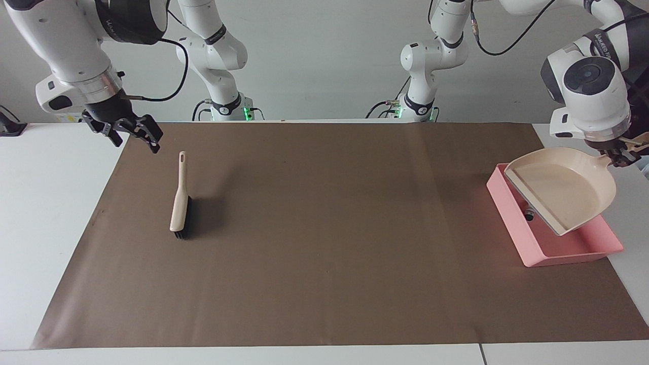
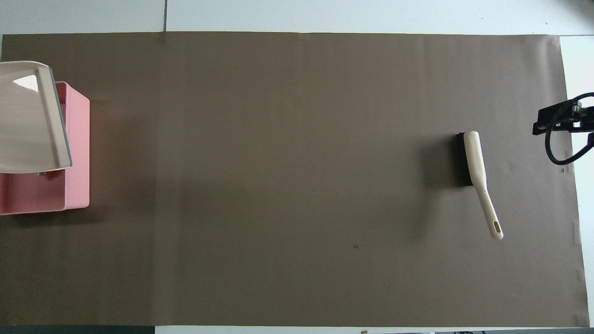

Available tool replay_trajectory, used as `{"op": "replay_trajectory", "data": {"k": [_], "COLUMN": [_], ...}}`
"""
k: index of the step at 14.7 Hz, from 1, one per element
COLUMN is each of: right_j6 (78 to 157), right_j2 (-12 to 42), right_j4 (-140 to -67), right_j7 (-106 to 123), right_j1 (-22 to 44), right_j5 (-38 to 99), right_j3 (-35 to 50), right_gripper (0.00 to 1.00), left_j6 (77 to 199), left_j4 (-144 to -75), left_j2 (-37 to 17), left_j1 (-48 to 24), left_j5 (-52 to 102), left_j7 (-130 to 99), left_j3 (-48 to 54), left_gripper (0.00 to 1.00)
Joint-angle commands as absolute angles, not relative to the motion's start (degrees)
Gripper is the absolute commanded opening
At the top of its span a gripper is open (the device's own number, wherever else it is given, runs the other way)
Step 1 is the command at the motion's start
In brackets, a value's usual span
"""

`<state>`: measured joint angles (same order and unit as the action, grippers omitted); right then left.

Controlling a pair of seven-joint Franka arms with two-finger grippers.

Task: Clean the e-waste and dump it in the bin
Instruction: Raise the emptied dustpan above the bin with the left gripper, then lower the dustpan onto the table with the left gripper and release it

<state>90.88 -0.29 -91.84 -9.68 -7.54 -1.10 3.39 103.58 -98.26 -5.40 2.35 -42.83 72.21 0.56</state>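
The pink bin (image 1: pixel 568 257) stands at the left arm's end of the table; it also shows in the overhead view (image 2: pixel 76 139). My left gripper (image 1: pixel 621 156) is shut on the handle of the beige dustpan (image 1: pixel 563 187) and holds it nearly level over the bin. The pan hides most of the bin's inside. Only a small grey bit of the e-waste (image 1: pixel 529 215) and the dark cylinder show under the pan's lip. My right gripper (image 1: pixel 129 133) is open and empty, in the air over the mat's edge at the right arm's end.
The beige black-bristled brush (image 1: pixel 180 200) lies on the brown paper mat (image 1: pixel 324 263) toward the right arm's end, its handle pointing toward the robots. It also shows in the overhead view (image 2: pixel 475 171). White table borders the mat.
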Motion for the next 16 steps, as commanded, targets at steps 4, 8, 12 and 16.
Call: {"op": "replay_trajectory", "data": {"k": [4, 8, 12, 16], "right_j6": [89.1, 89.1, 89.0, 88.9], "right_j2": [-0.8, -0.9, -1.0, -1.0], "right_j4": [-90.6, -90.5, -90.6, -90.6], "right_j7": [-10.8, -9.4, -9.1, -8.9], "right_j1": [-6.2, -6.0, 1.5, 2.8], "right_j5": [-0.9, -0.9, -1.1, -1.1], "right_j3": [3.7, 3.7, -3.1, -4.3], "right_gripper": [1.00, 1.00, 1.00, 1.00], "left_j6": [101.6, 107.9, 110.6, 114.8], "left_j4": [-104.9, -111.6, -113.3, -115.1], "left_j2": [-6.1, -6.2, -10.2, -12.7], "left_j1": [-9.7, -15.9, -20.9, -22.5], "left_j5": [-34.2, -31.6, -31.6, -31.6], "left_j7": [71.8, 68.7, 62.3, 59.1], "left_j3": [0.2, 0.2, 0.2, 0.1], "left_gripper": [0.07, 0.07, 0.04, 0.04]}}
